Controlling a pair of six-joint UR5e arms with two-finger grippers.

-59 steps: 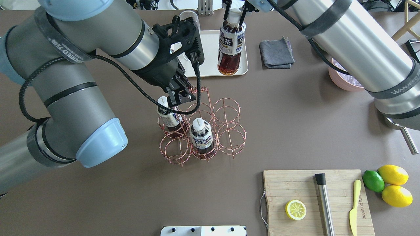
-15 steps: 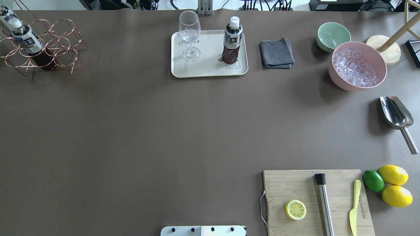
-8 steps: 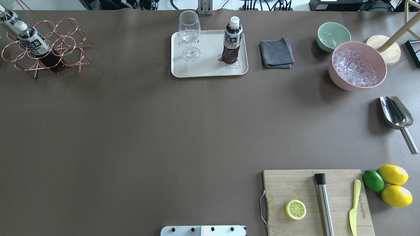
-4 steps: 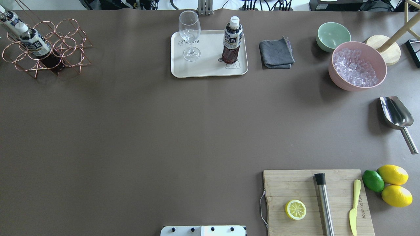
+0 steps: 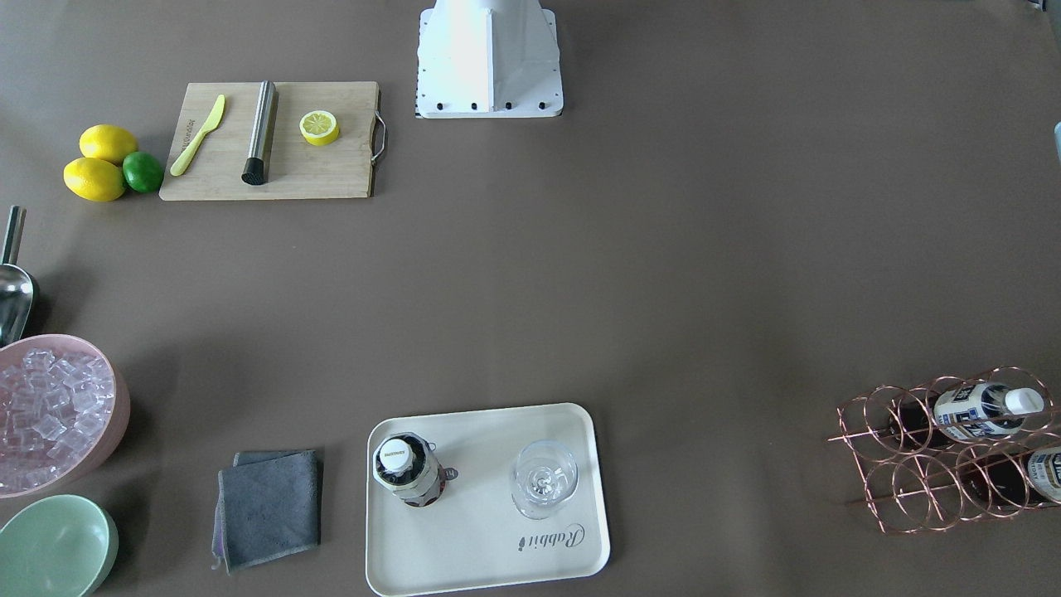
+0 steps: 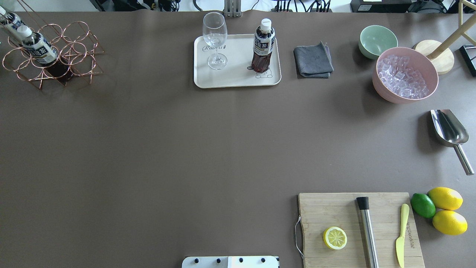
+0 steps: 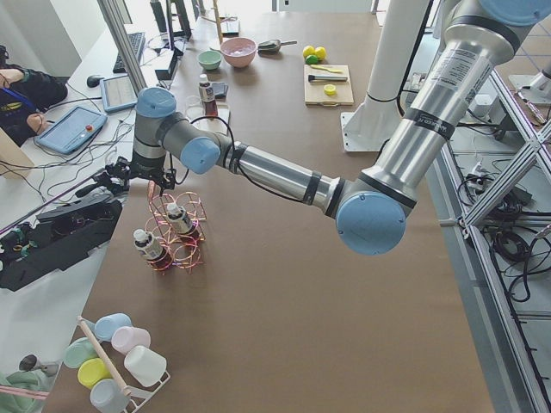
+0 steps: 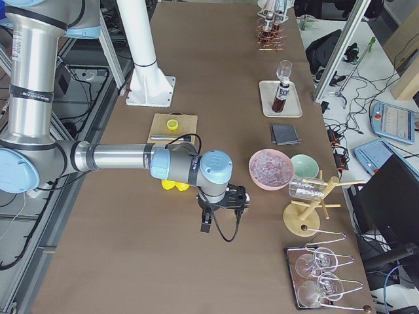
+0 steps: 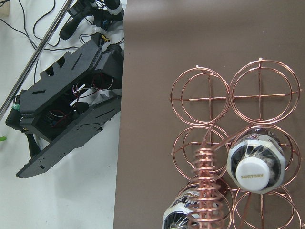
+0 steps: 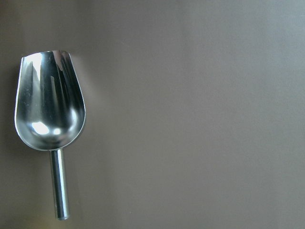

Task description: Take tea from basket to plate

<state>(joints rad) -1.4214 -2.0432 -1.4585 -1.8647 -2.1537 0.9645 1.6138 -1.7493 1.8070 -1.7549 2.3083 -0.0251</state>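
Plastic tea (image 6: 263, 48) is stood on the smooth, rimmed plate (image 6: 238, 76); the wire-ring basket (image 6: 70, 50) is upper left. The states of the left gripper (image 7: 160, 182) and right gripper (image 8: 205, 226) are both open.

Table (image 6: 186, 149) is matte dark brown all over; at its far edge the cream plate (image 6: 238, 72), printed with a small bear outline and dark "Rabbit" script, bears the tea (image 6: 263, 48): reddish-brown liquid, white cap, white-and-dark-blue label. Far left corner: basket (image 9: 206, 181) of rose-gold copper wire, its two bottles (image 6: 37, 50) coloured alike. Right edge: grey cloth (image 6: 313, 61), mint-green bowl (image 6: 377, 39), pink bowl (image 6: 386, 93) of clear ice, silver scoop (image 6: 449, 130); near right corner: pale bamboo board (image 6: 327, 212), yellow lemons (image 6: 445, 198), green lime (image 6: 423, 205).
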